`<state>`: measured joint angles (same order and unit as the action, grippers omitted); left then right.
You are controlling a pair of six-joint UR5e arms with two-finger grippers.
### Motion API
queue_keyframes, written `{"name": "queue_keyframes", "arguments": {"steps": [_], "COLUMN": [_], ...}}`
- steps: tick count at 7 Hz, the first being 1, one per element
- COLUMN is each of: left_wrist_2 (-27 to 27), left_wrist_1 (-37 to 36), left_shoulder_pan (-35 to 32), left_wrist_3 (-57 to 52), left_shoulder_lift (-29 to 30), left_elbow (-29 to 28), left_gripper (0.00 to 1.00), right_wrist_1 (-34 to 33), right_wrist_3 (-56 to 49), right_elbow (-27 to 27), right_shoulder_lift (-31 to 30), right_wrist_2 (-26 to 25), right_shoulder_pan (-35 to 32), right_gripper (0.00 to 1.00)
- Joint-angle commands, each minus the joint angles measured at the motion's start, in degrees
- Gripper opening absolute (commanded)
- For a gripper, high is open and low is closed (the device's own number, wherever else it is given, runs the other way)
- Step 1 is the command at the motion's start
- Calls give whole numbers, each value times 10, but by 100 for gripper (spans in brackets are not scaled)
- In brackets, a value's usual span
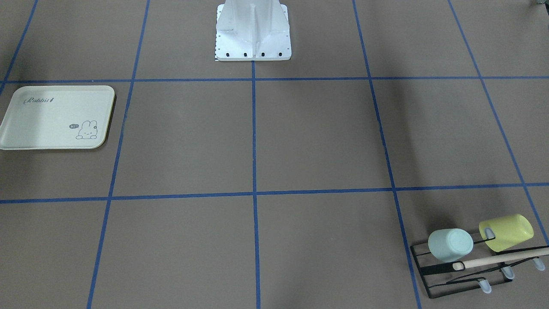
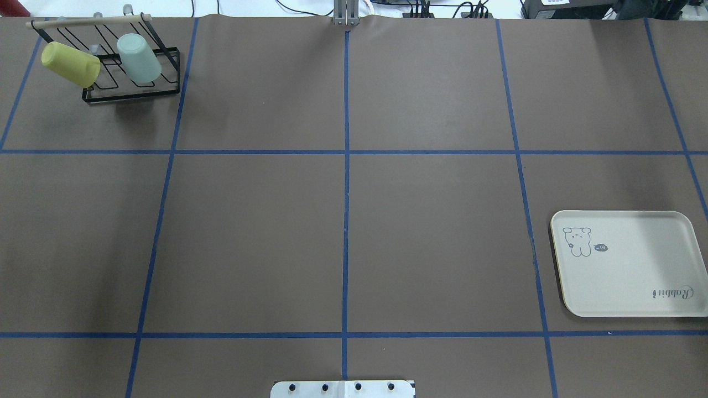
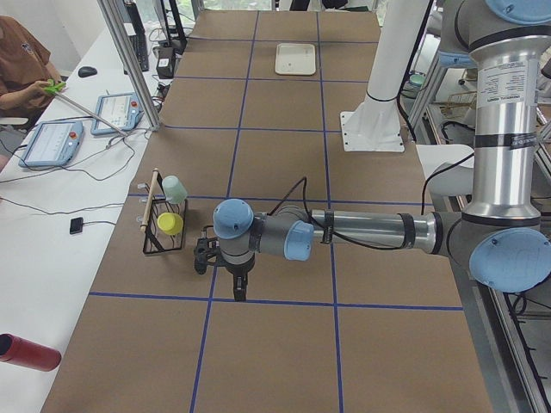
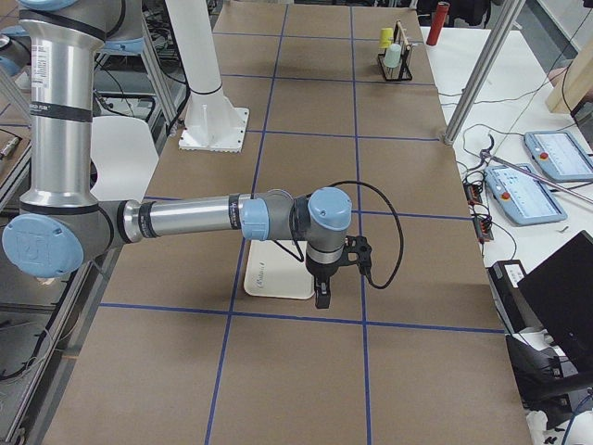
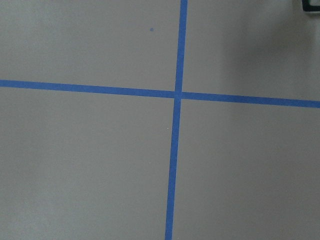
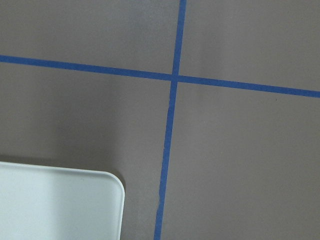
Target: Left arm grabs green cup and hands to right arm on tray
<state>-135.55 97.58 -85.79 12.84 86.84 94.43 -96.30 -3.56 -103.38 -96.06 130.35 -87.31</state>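
The pale mint-green cup (image 1: 450,244) hangs mouth-down on a black wire rack (image 1: 433,270) at the table's far left corner; it also shows in the overhead view (image 2: 138,58) and the exterior left view (image 3: 175,188). The cream tray (image 2: 630,271) lies bare on the robot's right side and shows in the front-facing view (image 1: 55,116) and the right wrist view (image 6: 55,205). My left gripper (image 3: 239,291) points down above the table, short of the rack. My right gripper (image 4: 321,297) hangs over the tray's edge (image 4: 273,278). I cannot tell whether either gripper is open or shut.
A yellow-green cup (image 1: 506,231) hangs on the same rack beside the green one, under a wooden rod (image 1: 502,257). The white robot pedestal (image 1: 253,30) stands at the table's middle edge. Blue tape lines cross the brown table. An operator (image 3: 17,69) sits at a side bench.
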Motion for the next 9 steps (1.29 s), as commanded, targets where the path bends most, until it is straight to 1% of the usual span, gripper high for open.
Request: {"name": "queue_keyframes", "arguments": {"steps": [1,2,3,4,7,9], "left_wrist_2": [-6,15,41,67,56,14], "left_wrist_1": [-30,-24,-34,-34,-28,-27], "left_shoulder_pan": [-3,-6,-7,-6,-4,-2], "left_wrist_3": [-4,-23,-26,-29,-25,-22], "left_shoulder_lift": [5,1,-17,-20,-25,-19], "left_elbow": [8,19,67,70,73,73], "left_gripper": [100,100,100,100,100,100], "right_wrist_1": [-4,-2,1,5,8,71], "right_wrist_3": [-4,-4,-3,0,0,4], "right_elbow": [4,5,3,4,2,5], "right_shoulder_lift": [-1,-4,-7,-7,-4,-10], "right_wrist_2": [17,25,26,21,24,26], "right_shoulder_pan": [0,0,0,0,2,4], "right_gripper": [100,100,100,100,100,100]}}
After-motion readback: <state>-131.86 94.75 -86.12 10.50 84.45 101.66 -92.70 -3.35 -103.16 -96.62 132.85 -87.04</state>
